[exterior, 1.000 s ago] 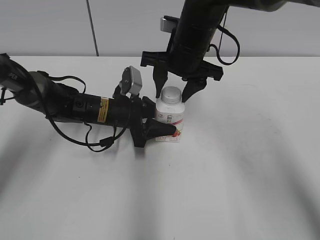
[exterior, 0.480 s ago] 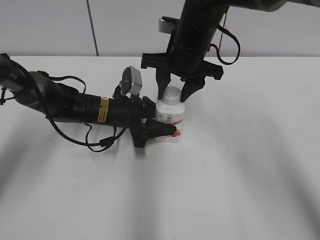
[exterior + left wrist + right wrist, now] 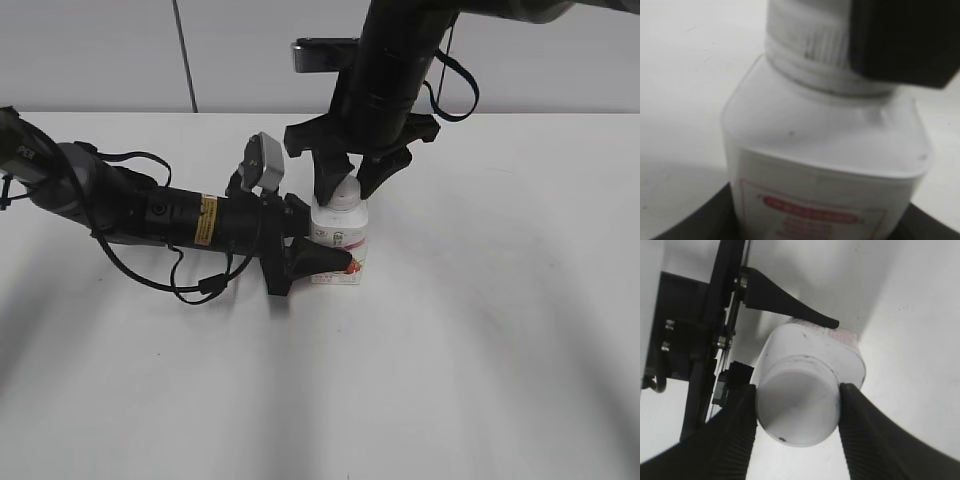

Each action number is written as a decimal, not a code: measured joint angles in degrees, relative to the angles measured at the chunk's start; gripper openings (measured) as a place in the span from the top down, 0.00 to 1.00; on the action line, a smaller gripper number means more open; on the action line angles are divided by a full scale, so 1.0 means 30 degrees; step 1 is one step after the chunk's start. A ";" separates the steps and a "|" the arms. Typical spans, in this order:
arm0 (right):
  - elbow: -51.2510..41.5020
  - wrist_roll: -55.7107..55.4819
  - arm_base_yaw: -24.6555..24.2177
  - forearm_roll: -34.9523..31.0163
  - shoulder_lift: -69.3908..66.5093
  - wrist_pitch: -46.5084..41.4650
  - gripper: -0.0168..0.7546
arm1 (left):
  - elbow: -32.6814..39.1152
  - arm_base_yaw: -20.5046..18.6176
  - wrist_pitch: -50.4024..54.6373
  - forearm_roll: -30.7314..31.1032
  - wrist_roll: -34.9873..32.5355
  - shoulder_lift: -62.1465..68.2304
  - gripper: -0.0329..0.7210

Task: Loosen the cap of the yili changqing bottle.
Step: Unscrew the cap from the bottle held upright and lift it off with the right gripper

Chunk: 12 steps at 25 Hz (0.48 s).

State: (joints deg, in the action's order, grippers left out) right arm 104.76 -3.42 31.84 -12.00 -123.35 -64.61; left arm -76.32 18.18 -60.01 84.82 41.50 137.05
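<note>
The yili changqing bottle (image 3: pixel 342 240), small, white, with a pink and red label, stands upright on the white table (image 3: pixel 480 330). My left gripper (image 3: pixel 325 258) comes in from the left and is shut on the bottle's body (image 3: pixel 825 170). My right gripper (image 3: pixel 343 187) hangs straight above and is shut on the white cap (image 3: pixel 344 196), one finger on each side. In the right wrist view the cap (image 3: pixel 796 407) sits squeezed between the ribbed fingers (image 3: pixel 862 430). In the left wrist view the cap's ribbed rim (image 3: pixel 815 40) shows with a black right finger (image 3: pixel 900 40) against it.
The left arm (image 3: pixel 150 210) lies low across the table's left half, with a loose cable (image 3: pixel 190 285) looping below it. The right arm (image 3: pixel 395 60) drops down from the top middle. A grey wall stands behind the table.
My right gripper has stayed at the cap, its fingers have shut on it, and its wrist has turned. The left gripper and the bottle have stayed put.
</note>
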 joint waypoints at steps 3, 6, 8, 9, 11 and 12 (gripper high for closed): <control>0.0000 0.2115 0.0000 -0.0056 0.0000 -0.0112 0.46 | 0.0000 0.0000 -0.0038 0.0077 -0.0037 0.0000 0.45; 0.0000 0.3968 0.0000 -0.0092 0.0000 -0.0219 0.46 | 0.0000 0.0000 -0.0084 0.0133 -0.0060 0.0000 0.45; 0.0014 0.5182 0.0000 -0.0134 0.0000 -0.0236 0.46 | 0.0000 0.0000 -0.0120 0.0147 -0.0066 0.0000 0.45; 0.0014 0.5897 0.0000 -0.0134 0.0000 -0.0236 0.46 | 0.0000 0.0000 -0.0120 0.0172 -0.0066 0.0000 0.45; 0.0014 0.7327 0.0000 -0.0134 0.0000 -0.0250 0.46 | 0.0000 0.0000 -0.0126 0.0177 -0.0081 0.0000 0.45; 0.0014 0.8136 0.0000 -0.0152 0.0000 -0.0250 0.46 | 0.0000 0.0000 -0.0126 0.0195 -0.0081 0.0000 0.45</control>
State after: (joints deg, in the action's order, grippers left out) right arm 104.80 20.98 31.84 -12.46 -123.35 -65.36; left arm -76.32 18.18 -60.38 85.40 41.25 137.05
